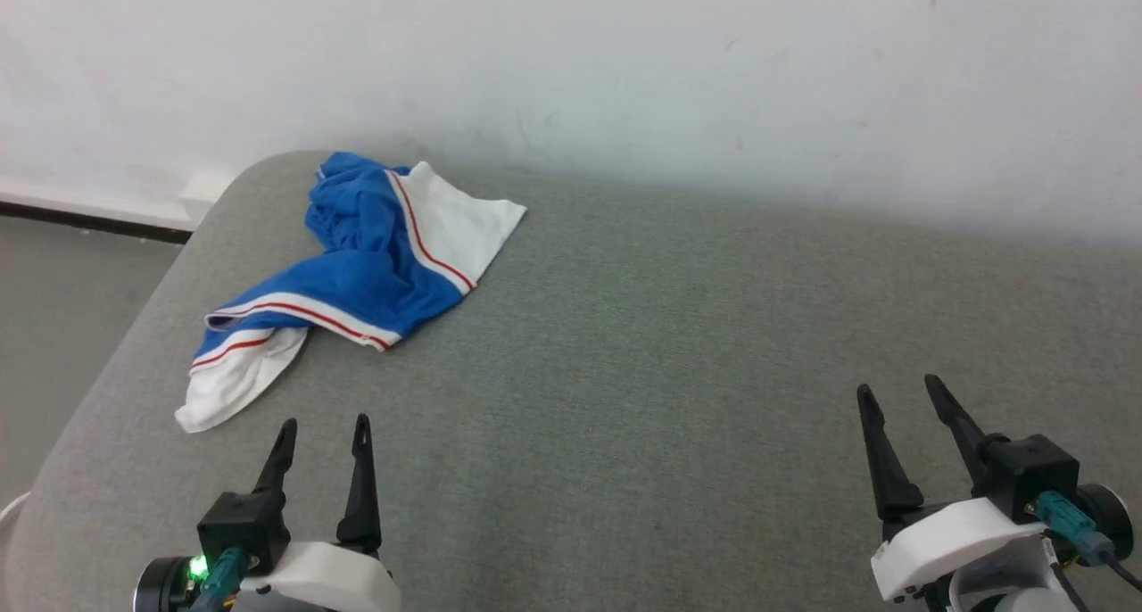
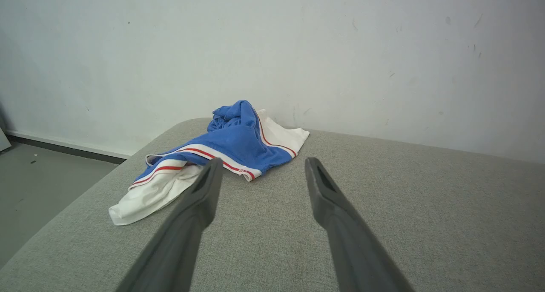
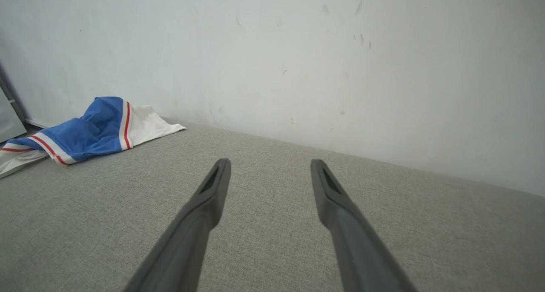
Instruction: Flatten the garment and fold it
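Against the wall (image 1: 714, 77), a grey cloth surface (image 1: 624, 371) (rounded corner); shirt (image 1: 370, 273) crumpled near the wall; left gripper (image 1: 325, 421) and right gripper (image 1: 897, 384) farther from the wall, fingers apart, empty.

Soft even light, sharp, slight wide-angle bowing

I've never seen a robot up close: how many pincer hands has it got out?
2. The left gripper sits lower left, just short of the crumpled blue-and-white T-shirt; the right gripper sits lower right over the grey upholstery. Both are open and empty.
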`<state>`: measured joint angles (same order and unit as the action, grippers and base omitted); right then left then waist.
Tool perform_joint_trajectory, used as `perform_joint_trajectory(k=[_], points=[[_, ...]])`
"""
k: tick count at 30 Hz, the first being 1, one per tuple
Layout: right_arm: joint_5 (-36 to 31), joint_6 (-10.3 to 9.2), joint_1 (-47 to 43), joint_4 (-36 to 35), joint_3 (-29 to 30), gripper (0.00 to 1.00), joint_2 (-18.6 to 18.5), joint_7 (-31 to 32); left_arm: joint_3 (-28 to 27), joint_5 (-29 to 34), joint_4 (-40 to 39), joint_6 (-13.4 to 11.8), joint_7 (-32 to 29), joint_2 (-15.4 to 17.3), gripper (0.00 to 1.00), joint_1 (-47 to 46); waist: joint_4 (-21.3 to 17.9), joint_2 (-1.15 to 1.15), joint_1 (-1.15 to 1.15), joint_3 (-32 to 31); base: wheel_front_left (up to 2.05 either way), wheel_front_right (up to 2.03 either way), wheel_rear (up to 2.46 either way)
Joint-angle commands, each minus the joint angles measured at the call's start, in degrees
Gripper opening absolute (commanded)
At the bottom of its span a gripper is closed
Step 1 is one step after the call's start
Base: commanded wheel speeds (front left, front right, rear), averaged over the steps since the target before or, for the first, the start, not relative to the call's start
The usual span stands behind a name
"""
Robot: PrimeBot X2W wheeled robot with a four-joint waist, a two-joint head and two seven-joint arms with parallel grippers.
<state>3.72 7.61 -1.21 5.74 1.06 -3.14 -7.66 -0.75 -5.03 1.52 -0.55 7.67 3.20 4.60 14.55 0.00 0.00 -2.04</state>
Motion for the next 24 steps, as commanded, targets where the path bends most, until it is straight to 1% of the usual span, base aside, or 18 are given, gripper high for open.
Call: perform_joint_trajectory(k=[1, 11, 24], points=[[0.5, -0.07, 0.2, 0.4, -0.4, 1.0, 0.1, -0.6, -0.3, -0.6, 0.3, -0.2, 0.6, -0.2, 1.0, 0.6, 2.0, 0.0, 0.0, 0.1, 0.0, 0.0, 0.0], [0.7, -0.08, 1.2, 2.2, -2.6, 1.0, 0.2, -1.8, 0.0, -1.5, 0.6, -0.6, 1.8, -0.2, 1.0, 1.1, 6.6, 0.0, 0.0, 0.3, 0.0, 0.0, 0.0], [1.0, -0.09, 1.8, 4.4, -4.0, 1.0, 0.2, -3.3, 0.0, -2.6, 1.2, -0.6, 3.2, -0.2, 1.0, 1.9, 12.2, 0.0, 0.0, 0.2, 0.0, 0.0, 0.0]])
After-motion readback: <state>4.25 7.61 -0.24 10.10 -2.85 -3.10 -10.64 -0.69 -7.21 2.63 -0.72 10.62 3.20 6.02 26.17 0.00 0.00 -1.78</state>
